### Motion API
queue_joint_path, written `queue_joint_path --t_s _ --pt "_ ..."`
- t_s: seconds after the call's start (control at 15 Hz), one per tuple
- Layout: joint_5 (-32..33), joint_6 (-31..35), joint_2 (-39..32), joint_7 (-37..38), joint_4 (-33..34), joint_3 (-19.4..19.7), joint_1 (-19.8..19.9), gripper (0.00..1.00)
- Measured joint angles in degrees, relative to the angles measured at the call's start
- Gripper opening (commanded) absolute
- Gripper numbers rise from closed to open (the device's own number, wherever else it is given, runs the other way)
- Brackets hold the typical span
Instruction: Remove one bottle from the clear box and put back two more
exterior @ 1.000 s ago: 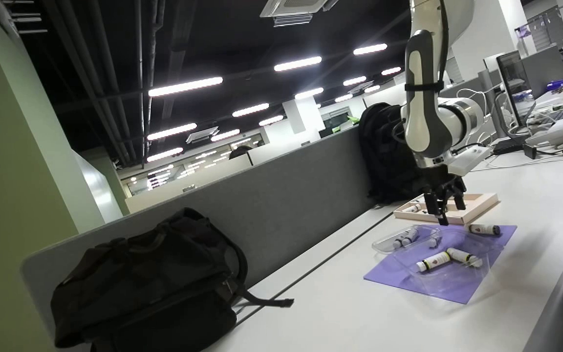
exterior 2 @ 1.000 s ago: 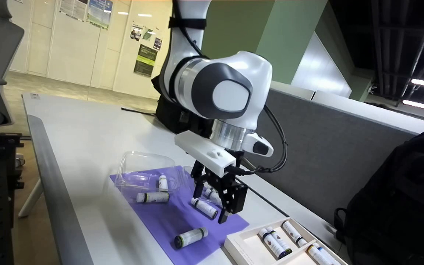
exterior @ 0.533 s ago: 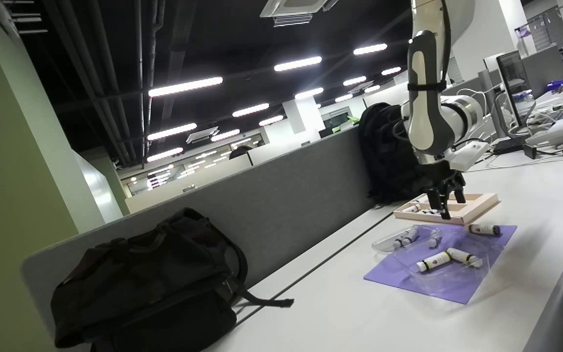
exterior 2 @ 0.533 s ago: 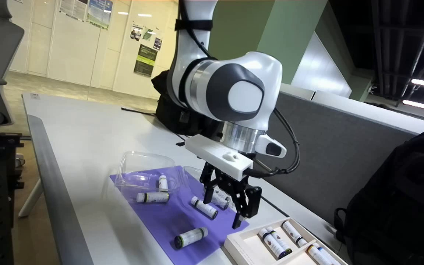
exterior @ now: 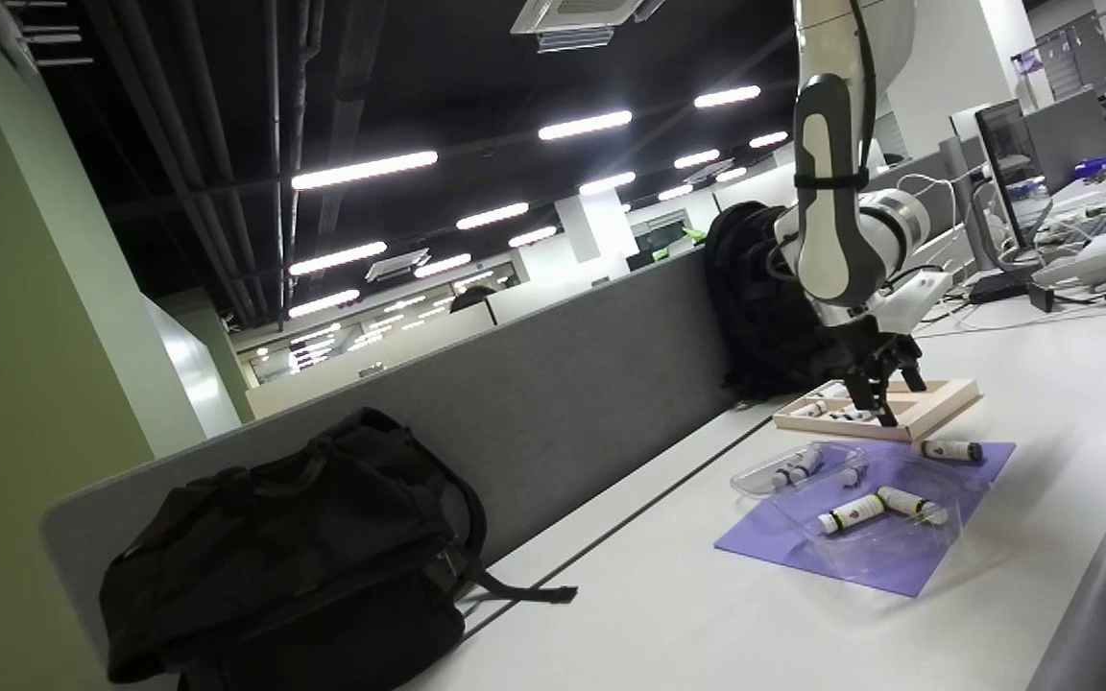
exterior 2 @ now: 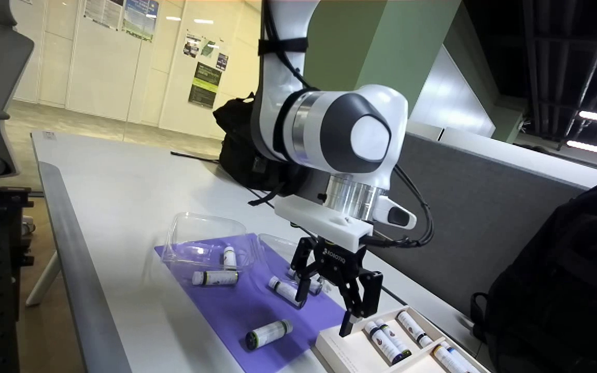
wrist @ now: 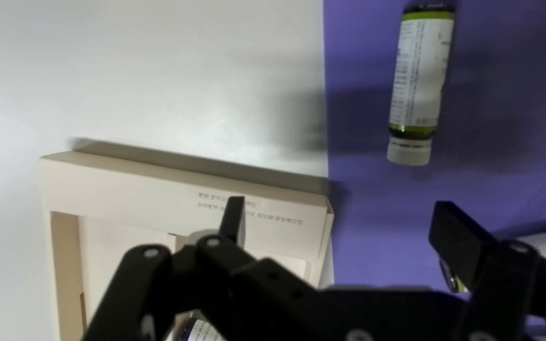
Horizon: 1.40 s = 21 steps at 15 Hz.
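- The end effector (exterior 2: 324,316) hangs above the bench (exterior 2: 138,176), its fingers spread wide and nothing gripped between them.
- In the wrist view, one fingertip shows over the printed edge of the tan tray (wrist: 126,187), the opposite one over the purple sheet (wrist: 377,227).
- The clear box (exterior 2: 202,228) rests on the purple sheet, towards the end farthest from the tan tray.
- A yellow-ringed bottle (exterior: 853,513) and a neighbouring bottle (exterior: 911,504) lie on their sides within the clear box's outline in an exterior view; through the see-through walls, it is hard to be sure both are inside.
- A smaller clear tray (exterior: 750,480) sits just beside it, a pair of bottles (exterior: 806,464) within its outline.
- Near that tray lies a half-hidden bottle (exterior 2: 282,289), one end behind a finger.
- A lone bottle (wrist: 420,78) lies on the purple sheet near the tan tray, white cap towards the end effector.
- In the tan tray, stored bottles (exterior 2: 383,343) lie on both sides of a divider (exterior 2: 417,355).
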State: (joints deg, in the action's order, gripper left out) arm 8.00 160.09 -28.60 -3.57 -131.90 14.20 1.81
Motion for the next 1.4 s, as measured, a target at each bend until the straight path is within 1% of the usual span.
queue_joint_path --t_s 0.27,0.53,0.8,1.07,1.27,1.4 --pt "-0.3 -0.4 -1.8 1.5 1.3 -1.2 -0.3 1.0" --pt "-3.1 0.6 -2.6 1.6 1.4 -4.2 0.7 1.0" --pt "-8.1 6.3 -2.8 1.0 1.1 -9.1 4.2 1.0" --pt "-11.6 10.0 -3.0 -0.4 0.8 -13.6 8.4 1.0" --pt "-12.9 10.8 -3.2 -2.0 0.8 -16.7 11.7 1.0" --pt "-13.0 9.9 -3.2 -3.2 0.8 -17.7 13.2 1.0"
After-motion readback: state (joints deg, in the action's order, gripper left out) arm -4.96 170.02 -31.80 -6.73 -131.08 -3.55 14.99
